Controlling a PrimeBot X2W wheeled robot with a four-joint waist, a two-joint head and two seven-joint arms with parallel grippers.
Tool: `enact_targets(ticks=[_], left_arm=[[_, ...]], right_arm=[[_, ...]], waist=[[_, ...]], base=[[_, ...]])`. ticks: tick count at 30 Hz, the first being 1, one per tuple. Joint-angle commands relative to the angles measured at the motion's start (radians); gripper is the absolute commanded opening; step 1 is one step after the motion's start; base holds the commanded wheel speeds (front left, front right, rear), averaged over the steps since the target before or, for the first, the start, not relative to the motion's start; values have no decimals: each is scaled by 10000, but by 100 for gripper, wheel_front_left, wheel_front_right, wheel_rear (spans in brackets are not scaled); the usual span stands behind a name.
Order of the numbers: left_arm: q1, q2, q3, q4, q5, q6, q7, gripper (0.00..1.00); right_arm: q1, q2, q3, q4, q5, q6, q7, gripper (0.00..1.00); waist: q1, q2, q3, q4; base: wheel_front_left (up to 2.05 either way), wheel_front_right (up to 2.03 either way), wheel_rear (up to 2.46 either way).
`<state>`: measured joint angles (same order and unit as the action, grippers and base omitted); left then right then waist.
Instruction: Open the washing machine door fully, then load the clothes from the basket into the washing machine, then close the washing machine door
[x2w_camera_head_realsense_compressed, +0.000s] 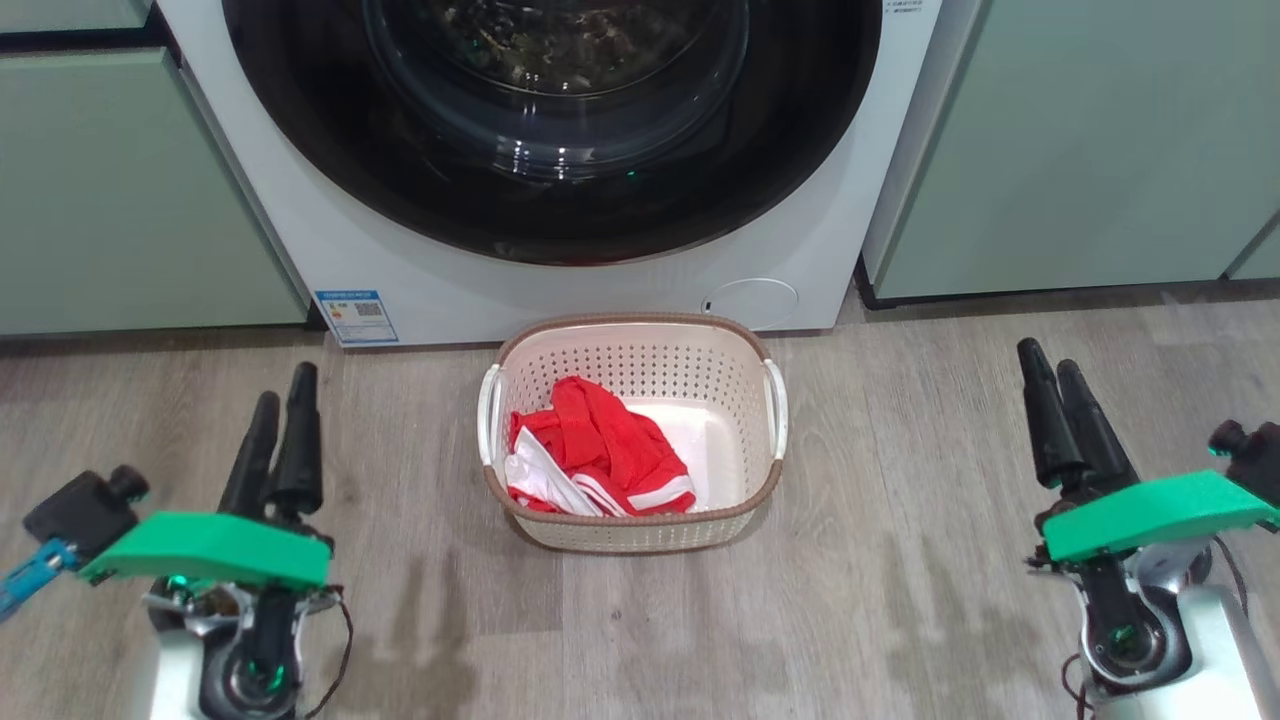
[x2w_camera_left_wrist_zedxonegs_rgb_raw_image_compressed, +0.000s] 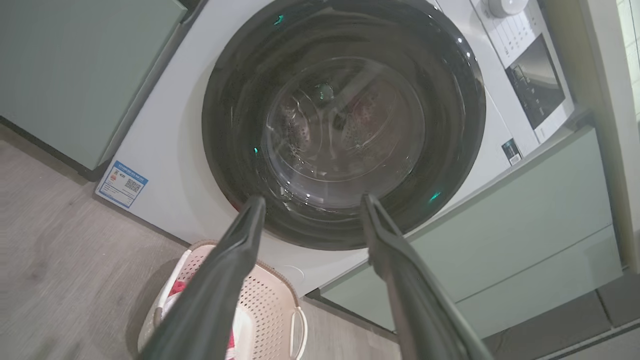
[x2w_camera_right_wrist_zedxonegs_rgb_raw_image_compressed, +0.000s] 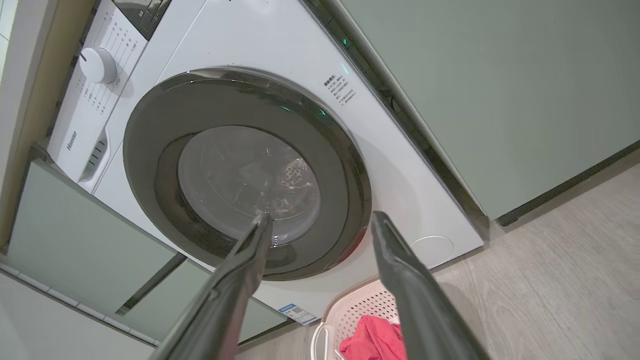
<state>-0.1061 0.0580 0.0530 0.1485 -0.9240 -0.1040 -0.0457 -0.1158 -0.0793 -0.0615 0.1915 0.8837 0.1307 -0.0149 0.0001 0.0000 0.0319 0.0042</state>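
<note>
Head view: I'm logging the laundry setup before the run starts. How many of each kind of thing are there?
washing machine: 1
basket: 1
red garment: 1
grippers: 2 (left gripper, right gripper)
blue sticker: 1
Total: 6

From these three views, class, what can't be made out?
Head view: the washing machine door is cut off by the top edge; print on the blue sticker is too small to read.
Left wrist view: the left end effector hides part of the basket.
Right wrist view: the bottom edge cuts off the clothes.
</note>
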Motion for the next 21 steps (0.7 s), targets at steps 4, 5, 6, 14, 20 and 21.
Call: enact_targets(ticks=[4,5,6,14,20,21], left_arm=[[-334,262,-89,-456,993,177,-210,100],[-312,274,-130,-459,1150,219,-240,100],[-292,282,-168,-467,1297,264,-269,100],[-147,407,-435,-453,2396,612,-503,100],[-69,541,-690,-475,3194,907,-679,100],[-66,564,-730,-489,3318,958,-708,100]], right_arm=[[-432,-99,194,-432,-958,1,-188,100],[-406,-76,205,-412,-1109,1,-216,100],[-379,-51,211,-393,-1255,1,-246,100],[-230,113,279,-172,-2368,1,-558,100],[-208,182,279,7,-3236,1,-806,100],[-211,192,282,35,-3396,1,-844,100]], waist=[[-1,0,25,7],[-1,0,27,10],[-1,0,30,14],[-1,0,51,25],[-1,0,73,9],[-1,0,81,4]], base=[[0,0,0],[0,0,0],[0,0,0],[0,0,0],[0,0,0],[0,0,0]])
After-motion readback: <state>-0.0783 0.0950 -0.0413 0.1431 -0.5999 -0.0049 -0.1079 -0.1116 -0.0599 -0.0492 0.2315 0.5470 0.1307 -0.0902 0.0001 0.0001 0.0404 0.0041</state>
